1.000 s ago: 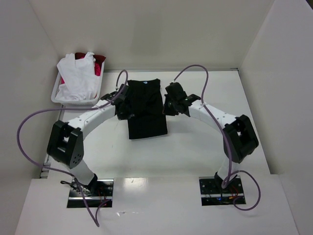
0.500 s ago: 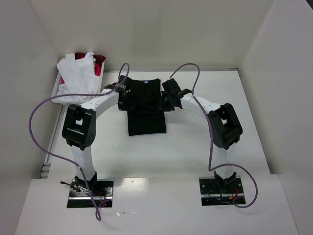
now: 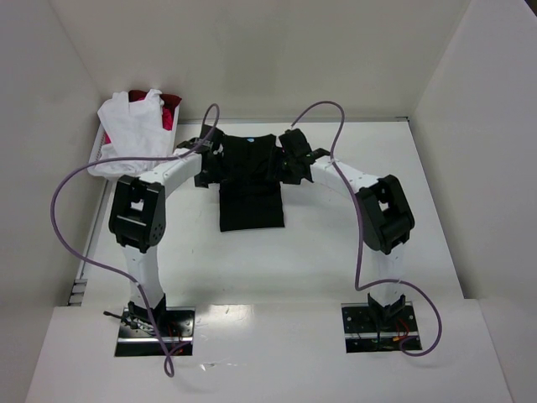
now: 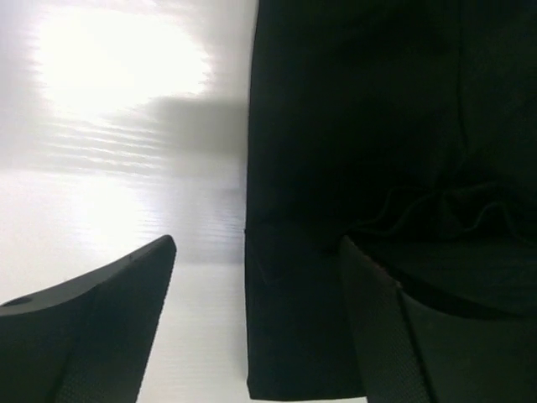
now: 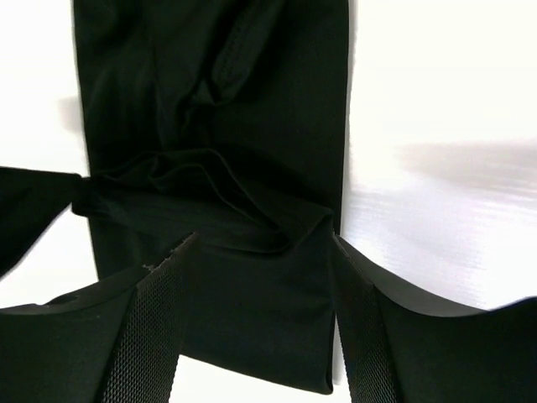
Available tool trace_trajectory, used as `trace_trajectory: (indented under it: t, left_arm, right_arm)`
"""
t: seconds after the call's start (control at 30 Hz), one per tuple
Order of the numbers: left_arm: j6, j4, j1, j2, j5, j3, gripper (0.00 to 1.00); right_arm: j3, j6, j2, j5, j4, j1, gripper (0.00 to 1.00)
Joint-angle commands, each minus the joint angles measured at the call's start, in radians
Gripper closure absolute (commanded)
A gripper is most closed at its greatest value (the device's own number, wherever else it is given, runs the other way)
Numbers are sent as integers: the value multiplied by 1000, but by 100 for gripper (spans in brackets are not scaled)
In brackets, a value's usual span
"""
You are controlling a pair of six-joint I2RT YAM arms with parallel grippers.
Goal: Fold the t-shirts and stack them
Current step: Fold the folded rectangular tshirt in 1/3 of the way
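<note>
Black t-shirt (image 3: 250, 189) lies folded into a tall narrow shape in the middle of the white table (image 3: 336, 243), with its light-blue neck label (image 3: 250, 141) at the upper end. In the overhead view the left gripper (image 3: 206, 164) sits at the shirt's upper left edge and the right gripper (image 3: 291, 159) at its upper right edge. In the left wrist view the left gripper (image 4: 256, 311) has its jaws wide apart, with the shirt's straight side edge and bare table in the gap. In the right wrist view the right gripper (image 5: 260, 323) also has its jaws apart, straddling a rumpled fold of the black cloth that lies loose between them. A white t-shirt (image 3: 130, 134) and a red t-shirt (image 3: 172, 107) are heaped at the upper left of the frame.
</note>
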Motion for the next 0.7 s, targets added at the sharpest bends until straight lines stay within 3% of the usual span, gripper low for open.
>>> trace_trajectory:
  t: [0.0,0.07,0.17,0.2,0.27,0.37,0.4,0.67]
  left_arm:
    - [12,14,24,-93,-11,72,12]
    - [12,14,24,-146,1,52,11]
    - [12,61,24,-237,50,-23,20]
    - [2,76,24,-257,96,-88,33]
    - [-11,110,14,-300,136,-150,50]
    - [-26,123,-18,-300,182,-233,66]
    - [-26,123,-18,-288,203,-245,67]
    - [3,123,-48,-171,273,-278,60]
  right_arm:
    - [58,-9,-87,38,67,-7,32]
    - [43,-9,-133,38,67,-7,35]
    - [-53,-9,-209,3,141,-7,55]
    - [-102,-22,-220,-6,156,-7,73]
    - [-129,-22,-221,-17,156,-7,84]
    - [-129,-46,-173,-64,95,-7,85]
    - [-129,-46,-146,-78,86,2,84]
    - [-103,-68,-21,-51,52,71,80]
